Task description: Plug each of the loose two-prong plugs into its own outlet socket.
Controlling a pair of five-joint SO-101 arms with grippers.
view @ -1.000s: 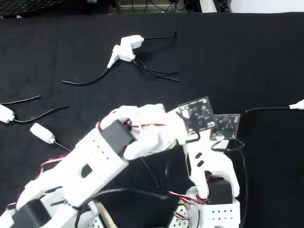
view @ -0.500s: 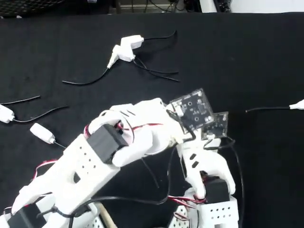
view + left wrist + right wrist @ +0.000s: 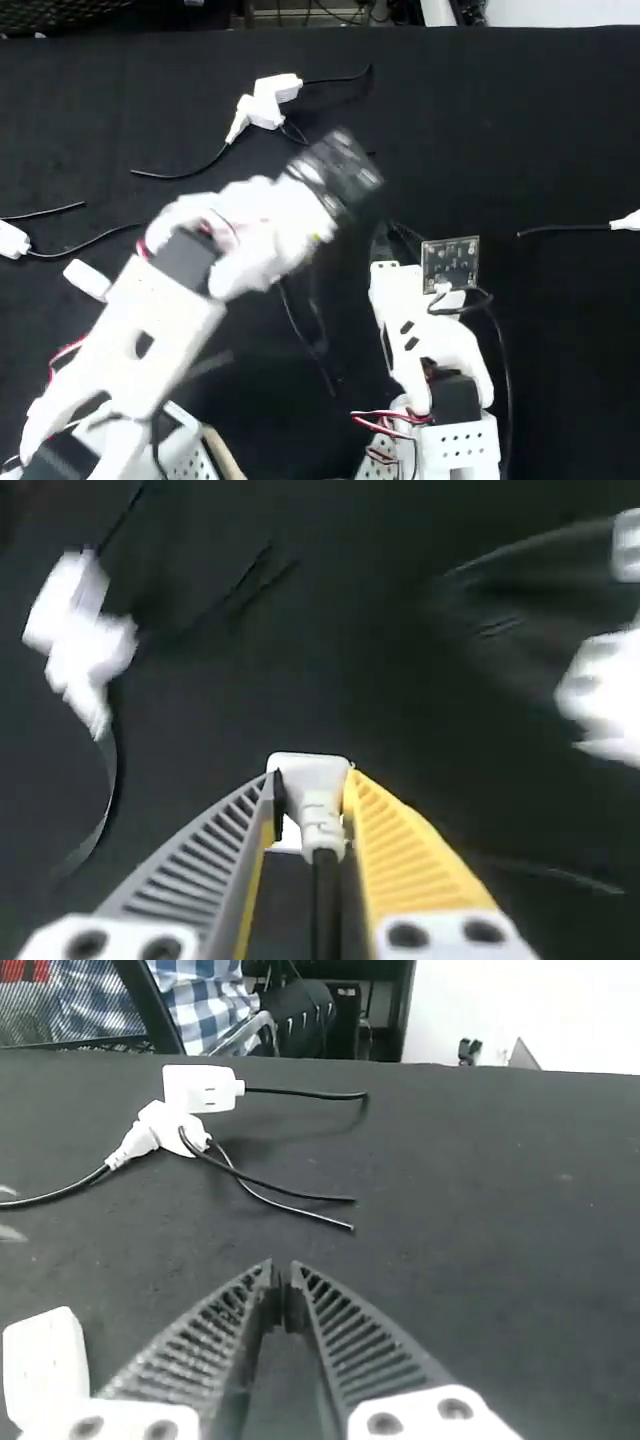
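Note:
My left gripper (image 3: 308, 780) is shut on a white two-prong plug (image 3: 312, 805), whose black cord runs back between the grey and yellow fingers. In the high view the left arm (image 3: 250, 235) stretches toward a white socket block (image 3: 278, 88) and a white plug piece (image 3: 250, 115) lying against it at the far middle. The right wrist view has the same socket block (image 3: 203, 1088) and plug piece (image 3: 155, 1132) far ahead of my right gripper (image 3: 281, 1295), which is shut on nothing. Loose white plugs lie at the left (image 3: 90, 280), the left edge (image 3: 12, 238) and the right edge (image 3: 628, 220).
Thin black cords (image 3: 325, 152) trail over the black table (image 3: 520, 120) near the far socket block. The right arm (image 3: 425, 320) stands at the near middle. A white block (image 3: 40, 1370) sits close beside my right gripper. The table's right half is open.
The left arm has swung away from the right arm, up and to the left toward the far socket block, carrying the plug. The right arm has shifted only slightly.

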